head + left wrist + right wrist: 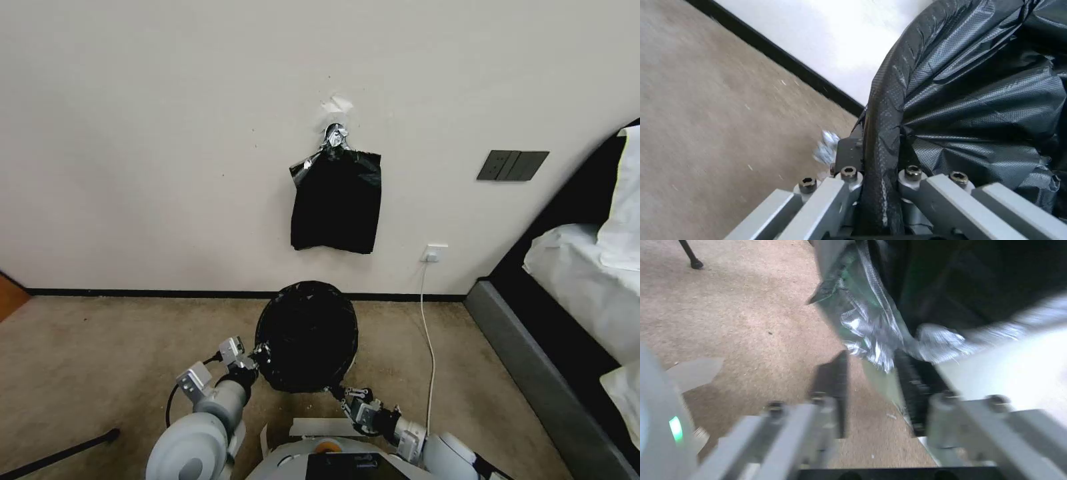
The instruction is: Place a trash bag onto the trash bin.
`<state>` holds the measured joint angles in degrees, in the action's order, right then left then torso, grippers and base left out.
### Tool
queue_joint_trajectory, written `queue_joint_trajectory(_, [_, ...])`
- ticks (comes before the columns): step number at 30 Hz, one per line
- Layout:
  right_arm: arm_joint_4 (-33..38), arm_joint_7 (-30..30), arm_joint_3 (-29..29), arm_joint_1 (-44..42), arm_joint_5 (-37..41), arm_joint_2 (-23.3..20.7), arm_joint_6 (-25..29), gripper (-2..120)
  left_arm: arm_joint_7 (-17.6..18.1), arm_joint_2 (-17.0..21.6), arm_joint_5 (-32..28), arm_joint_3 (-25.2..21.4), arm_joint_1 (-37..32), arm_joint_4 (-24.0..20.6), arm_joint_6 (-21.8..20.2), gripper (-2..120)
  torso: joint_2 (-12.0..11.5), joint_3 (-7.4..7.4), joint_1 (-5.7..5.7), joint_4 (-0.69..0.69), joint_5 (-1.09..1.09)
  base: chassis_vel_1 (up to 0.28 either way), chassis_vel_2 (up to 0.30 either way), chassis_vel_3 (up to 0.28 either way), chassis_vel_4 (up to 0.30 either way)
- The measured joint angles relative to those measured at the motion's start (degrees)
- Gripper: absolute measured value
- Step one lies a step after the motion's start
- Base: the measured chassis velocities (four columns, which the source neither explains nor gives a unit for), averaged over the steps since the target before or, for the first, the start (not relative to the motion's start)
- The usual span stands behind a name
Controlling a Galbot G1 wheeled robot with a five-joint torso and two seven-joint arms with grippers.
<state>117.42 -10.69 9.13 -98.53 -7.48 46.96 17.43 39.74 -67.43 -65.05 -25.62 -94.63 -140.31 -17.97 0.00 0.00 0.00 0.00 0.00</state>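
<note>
- looks like a bedroom, maybe a hotel room: dark-framed bed (533, 333) with white bedding (587, 280) along the right
- beige carpet (100, 360), plain cream wall (167, 133) with black skirting
- dark switch panel (512, 165) beside the bed, white socket (433, 253) with a cable plugged in

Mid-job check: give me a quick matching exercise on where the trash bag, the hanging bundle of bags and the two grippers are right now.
Things:
1. trash bag
2. bundle of black bags
3. left gripper
4. right gripper

Places or states:
A. hanging on the wall above the floor
B. clamped on the bagged rim, on the robot's left side
C. spread over the mouth of the trash bin
D. open at the near right edge of the bag

Pairs: 1-C, 2-A, 3-B, 4-D
</note>
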Motion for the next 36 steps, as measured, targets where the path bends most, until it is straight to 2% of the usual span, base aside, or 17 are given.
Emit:
queue_joint_trajectory(5, [3.55, 1.26, 2.18, -3.65, 3.25, -1.26, -0.12, 53, -1.80, 0.50, 3.04, 0.37, 0.02, 1.63, 0.70, 2, 0.00, 0.00, 0.00, 0.01, 0.00, 0.000, 0.000, 0.000, 0.000])
queue_joint_trajectory(8, [10.33, 4.60, 4.66, -7.94, 8.30, -2.44, -3.23, 67, -4.57, 0.32, 8.50, 3.19, 0.20, 3.56, 1.71, 2, 0.00, 0.00, 0.00, 0.00, 0.00, 0.000, 0.000, 0.000, 0.000])
queue_joint_trajectory(9, [10.33, 4.60, 4.66, -7.94, 8.30, -2.44, -3.23, 67, -4.57, 0.32, 8.50, 3.19, 0.20, 3.56, 1.71, 2, 0.00, 0.00, 0.00, 0.00, 0.00, 0.000, 0.000, 0.000, 0.000])
queue_joint_trajectory(11, [15.63, 6.21, 6.47, -10.68, 11.63, -2.95, -7.63, 66, -6.25, 0.04, 12.46, 5.35, 0.15, 4.63, 2.30, 2, 0.00, 0.00, 0.00, 0.00, 0.01, 0.000, 0.000, 0.000, 0.000])
queue_joint_trajectory(13, [18.50, 6.98, 6.92, -11.88, 13.54, -3.26, -10.07, 62, -7.00, -0.09, 14.25, 6.27, 0.11, 5.10, 2.64, 2, 0.00, 0.00, 0.00, 0.00, -0.02, 0.000, 0.000, 0.000, 0.000])
queue_joint_trajectory(16, [25.77, 10.09, 6.95, -12.20, 20.43, -3.37, -17.80, 46, -8.76, -0.41, 21.97, 9.68, 0.00, 7.46, 5.38, 2, 0.00, -0.01, 0.00, 0.01, -0.02, 0.000, 0.000, 0.000, 0.000])
queue_joint_trajectory(17, [25.77, 10.09, 6.95, -12.20, 20.43, -3.37, -17.80, 46, -8.76, -0.41, 21.97, 9.68, 0.00, 7.46, 5.38, 2, 0.00, -0.01, 0.00, 0.01, -0.02, 0.000, 0.000, 0.000, 0.000])
queue_joint_trajectory(19, [26.49, 12.42, 4.98, -8.72, 25.96, -2.87, -22.96, 35, -9.74, -0.47, 28.93, 12.87, -0.21, 9.69, 7.96, 2, 0.00, 0.00, 0.00, 0.01, 0.02, 0.000, 0.000, 0.000, 0.000])
queue_joint_trajectory(20, [26.49, 12.42, 4.98, -8.72, 25.96, -2.87, -22.96, 35, -9.74, -0.47, 28.93, 12.87, -0.21, 9.69, 7.96, 2, 0.00, 0.00, 0.00, 0.01, 0.02, 0.000, 0.000, 0.000, 0.000])
queue_joint_trajectory(22, [26.51, 15.26, 2.91, -3.95, 31.76, -2.28, -29.06, 24, -10.38, -1.17, 32.81, 15.40, -0.09, 10.49, 8.60, 2, 0.00, 0.00, 0.00, 0.00, 0.01, 0.000, 0.000, 0.000, 0.000])
queue_joint_trajectory(23, [26.51, 15.26, 2.91, -3.95, 31.76, -2.28, -29.06, 24, -10.38, -1.17, 32.81, 15.40, -0.09, 10.49, 8.60, 2, 0.00, 0.00, 0.00, 0.00, 0.01, 0.000, 0.000, 0.000, 0.000])
queue_joint_trajectory(27, [25.53, 21.33, -1.20, 6.56, 35.81, -1.59, -35.50, 6, -11.30, -2.10, 38.89, 19.40, 0.51, 10.90, 8.89, 2, 0.00, 0.00, 0.00, 0.01, 0.01, 0.000, 0.000, 0.000, 0.000])
queue_joint_trajectory(28, [25.53, 21.33, -1.20, 6.56, 35.81, -1.59, -35.50, 6, -11.30, -2.10, 38.89, 19.40, 0.51, 10.90, 8.89, 2, 0.00, 0.00, 0.00, 0.01, 0.01, 0.000, 0.000, 0.000, 0.000])
queue_joint_trajectory(30, [24.72, 25.42, -4.63, 12.31, 39.73, -1.02, -39.75, 0, -11.52, -2.58, 41.12, 20.79, 0.46, 10.90, 8.89, 2, 0.00, 0.00, 0.00, 0.00, 0.00, 0.000, 0.000, 0.000, 0.000])
queue_joint_trajectory(32, [24.43, 27.27, -6.02, 14.36, 42.02, -0.69, -41.62, 0, -11.69, -2.71, 42.22, 21.17, 0.37, 10.91, 8.91, 2, 0.00, 0.00, 0.00, 0.01, 0.00, 0.000, 0.000, 0.000, 0.000])
queue_joint_trajectory(35, [23.54, 34.97, -10.05, 20.17, 50.73, 0.85, -49.40, 0, -12.24, -3.53, 46.09, 22.18, -0.01, 11.06, 8.97, 2, 0.00, 0.00, 0.00, 0.02, 0.00, 0.000, 0.000, 0.000, 0.000])
queue_joint_trajectory(36, [23.54, 34.97, -10.05, 20.17, 50.73, 0.85, -49.40, 0, -12.24, -3.53, 46.09, 22.18, -0.01, 11.06, 8.97, 2, 0.00, 0.00, 0.00, 0.02, 0.00, 0.000, 0.000, 0.000, 0.000])
